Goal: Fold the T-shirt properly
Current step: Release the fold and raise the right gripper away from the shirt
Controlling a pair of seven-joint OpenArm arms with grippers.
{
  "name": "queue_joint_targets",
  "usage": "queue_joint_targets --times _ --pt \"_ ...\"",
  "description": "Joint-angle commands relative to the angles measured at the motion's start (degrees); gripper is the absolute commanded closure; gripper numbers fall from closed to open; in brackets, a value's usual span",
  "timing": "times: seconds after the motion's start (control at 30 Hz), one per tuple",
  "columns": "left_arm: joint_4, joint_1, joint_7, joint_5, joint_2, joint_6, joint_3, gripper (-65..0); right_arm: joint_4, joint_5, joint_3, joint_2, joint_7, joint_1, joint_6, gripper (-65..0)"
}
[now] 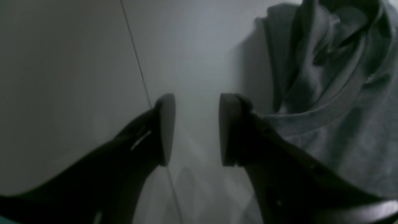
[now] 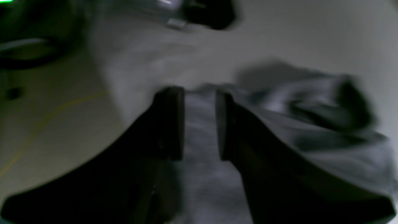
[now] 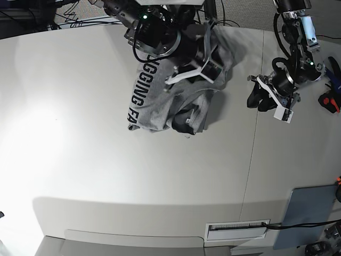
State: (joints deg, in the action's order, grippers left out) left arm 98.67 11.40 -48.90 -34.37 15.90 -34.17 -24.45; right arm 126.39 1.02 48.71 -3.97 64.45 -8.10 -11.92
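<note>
Spreading is judged the step in hand: the T-shirt [image 3: 176,90] lies bunched at the table's [image 3: 80,160] far edge. Cloth is seen between the narrowly parted right gripper [image 2: 199,124]; whether it is gripped cannot be told. The left gripper [image 1: 197,129] is held apart, empty. A free edge is needed next

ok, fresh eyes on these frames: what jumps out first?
The crumpled grey T-shirt bunched at the far middle of the white table, black lettering down its left edge. The right gripper sits over the cloth, jaws apart; the left gripper hangs open over bare table just beside the shirt.
</note>
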Motion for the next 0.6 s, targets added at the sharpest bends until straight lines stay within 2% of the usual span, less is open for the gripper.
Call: queue_joint_targets --times 0.0,0.1,0.23,0.37,0.47,0.57 --pt "1.1 -0.7 1.4 -2.2 0.8 -0.9 -0.2 -18.3 1.1 -2.4 -0.4 0.3 -1.7 0.3 1.5 -17.2" --pt "1.1 -1.0 1.3 -5.6 0.7 -3.4 -0.1 -16.3 1.1 -7.0 -3.7 0.3 -1.3 0.3 5.8 -17.2" --pt "1.1 -2.2 1.3 -6.4 0.0 -3.2 0.0 -18.3 1.1 -7.2 -12.4 0.0 -0.6 0.3 6.2 -17.2" --pt "1.1 -5.2 1.3 -6.3 -0.1 -3.1 3.0 -24.0 1.0 -5.4 -22.3 -2.8 -0.6 0.1 6.2 -17.2" --pt "0.6 -8.1 1.4 -3.7 -0.2 -0.2 9.6 -24.1 1.0 -4.5 -28.5 -5.4 -1.0 -1.2 6.2 -17.2" --pt "-1.1 -12.1 1.6 3.0 -0.2 4.3 18.2 -24.1 1.0 -4.5 -34.2 -7.5 -1.0 -3.8 6.2 -17.2"
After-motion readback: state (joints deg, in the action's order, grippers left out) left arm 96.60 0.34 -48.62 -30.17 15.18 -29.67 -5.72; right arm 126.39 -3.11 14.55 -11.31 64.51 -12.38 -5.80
